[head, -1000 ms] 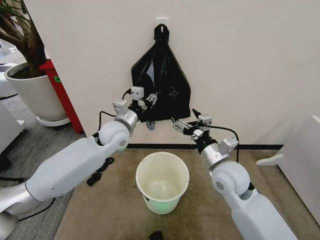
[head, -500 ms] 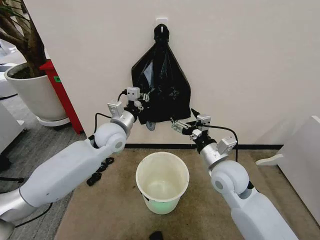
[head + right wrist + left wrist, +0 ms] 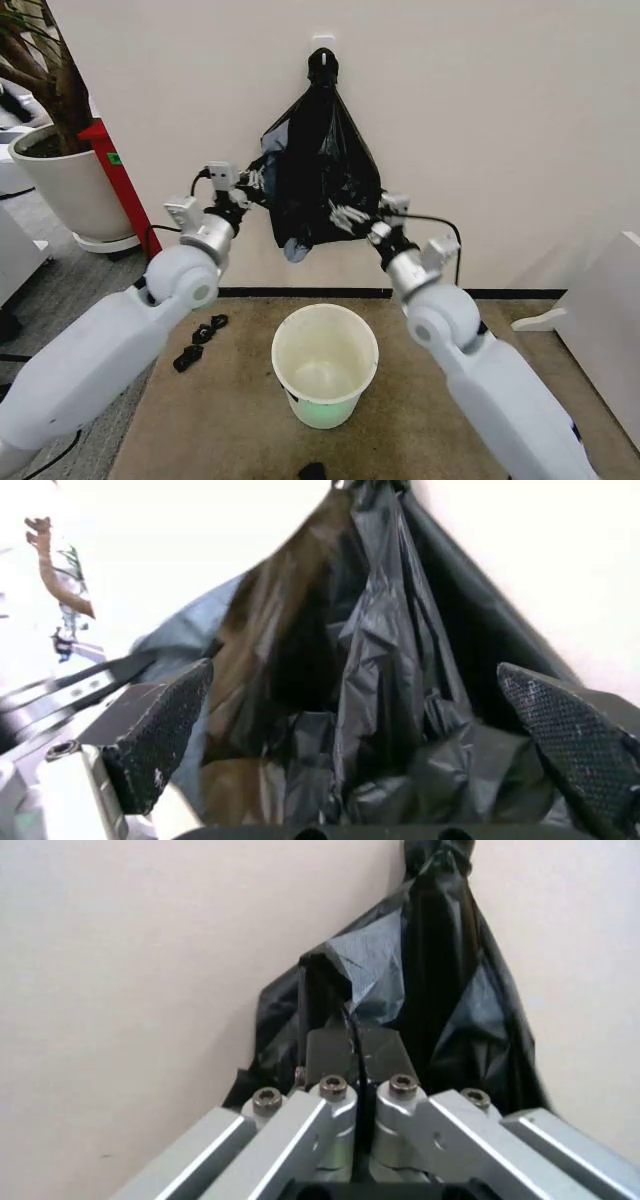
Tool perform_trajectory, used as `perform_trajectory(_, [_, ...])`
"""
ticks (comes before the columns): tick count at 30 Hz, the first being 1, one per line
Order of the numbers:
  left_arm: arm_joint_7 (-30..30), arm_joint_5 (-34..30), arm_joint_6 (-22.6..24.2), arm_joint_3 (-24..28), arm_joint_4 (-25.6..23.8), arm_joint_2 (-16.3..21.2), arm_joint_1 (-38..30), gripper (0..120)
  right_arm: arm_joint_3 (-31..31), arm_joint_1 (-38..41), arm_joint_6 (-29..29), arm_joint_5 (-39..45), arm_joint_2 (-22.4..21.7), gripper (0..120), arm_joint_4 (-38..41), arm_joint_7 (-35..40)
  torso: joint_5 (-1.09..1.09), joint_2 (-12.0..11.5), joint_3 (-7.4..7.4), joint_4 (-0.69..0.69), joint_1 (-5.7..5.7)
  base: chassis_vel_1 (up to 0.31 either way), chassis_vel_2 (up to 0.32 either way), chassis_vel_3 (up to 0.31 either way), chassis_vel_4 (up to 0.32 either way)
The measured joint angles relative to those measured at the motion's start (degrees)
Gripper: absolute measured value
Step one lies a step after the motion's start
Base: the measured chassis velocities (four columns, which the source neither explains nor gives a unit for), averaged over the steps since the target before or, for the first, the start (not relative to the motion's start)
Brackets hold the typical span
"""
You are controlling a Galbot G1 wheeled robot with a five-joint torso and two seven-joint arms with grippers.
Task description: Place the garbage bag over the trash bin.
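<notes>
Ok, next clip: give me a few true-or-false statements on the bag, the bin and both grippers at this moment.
1. The garbage bag hangs from a hook on the wall. True.
2. The trash bin already has the bag fitted over it. False: the bin stands bare and open on the floor below the bag.
3. The left gripper is shut on the bag's edge. True: the left wrist view shows its fingers closed on the plastic.
4. The right gripper is shut too. False: its fingers are spread wide with the bag between them.
5. The bin lies tipped on its side. False: it stands upright.
</notes>
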Motion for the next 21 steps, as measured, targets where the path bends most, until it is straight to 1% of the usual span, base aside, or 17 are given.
perform_trajectory(2, [0.06,0.15,-0.01,-0.46,-0.29,0.18,0.62,0,-0.65,0.82,-0.37,-0.01,0.42,100,-0.49,0.93,0.0,0.0,0.0,-0.01,0.0,0.0,0.0,0.0,0.0])
perform_trajectory(3, [0.24,0.49,-0.06,-1.95,-0.89,0.46,2.24,0,-2.26,2.68,-1.75,-0.44,1.54,100,-1.67,3.8,0.0,0.0,0.0,-0.01,0.0,0.0,0.0,0.0,0.0])
perform_trajectory(6, [0.62,0.99,-0.22,-4.21,-2.29,0.6,5.24,0,-5.09,4.91,-5.18,-3.42,3.82,100,-3.63,8.31,-0.01,0.0,0.0,-0.01,0.0,0.0,0.0,0.0,0.0])
perform_trajectory(9, [0.8,1.49,-0.37,-5.2,-3.19,0.51,7.06,0,-7.14,6.51,-7.76,-7.19,6.16,100,-5.97,10.67,0.01,0.0,0.0,-0.02,0.0,0.0,0.0,0.0,0.0])
perform_trajectory(11, [0.82,1.56,-0.38,-5.25,-3.23,0.47,7.2,0,-7.43,6.81,-8.27,-7.69,6.6,100,-6.3,11.02,0.0,0.0,0.0,-0.02,0.0,0.0,0.0,0.0,0.0])
perform_trajectory(15, [0.87,1.8,-0.45,-5.33,-3.27,-0.01,7.41,0,-9.17,9.45,-11.02,-10.15,8.97,100,-8.31,12.46,0.01,0.0,0.0,-0.02,0.0,0.0,0.0,0.0,0.0])
perform_trajectory(17, [0.87,1.8,-0.45,-5.31,-3.23,-0.06,7.35,0,-9.39,9.83,-11.13,-10.58,9.2,100,-8.74,12.48,0.01,0.0,0.0,-0.02,0.0,0.0,0.0,0.0,0.0])
perform_trajectory(21, [0.88,1.81,-0.53,-5.04,-2.98,-0.46,6.8,0,-10.41,12.2,-11.23,-12.43,10.49,100,-12.88,12.23,0.01,0.0,0.0,-0.02,0.0,0.0,0.0,0.0,0.0])
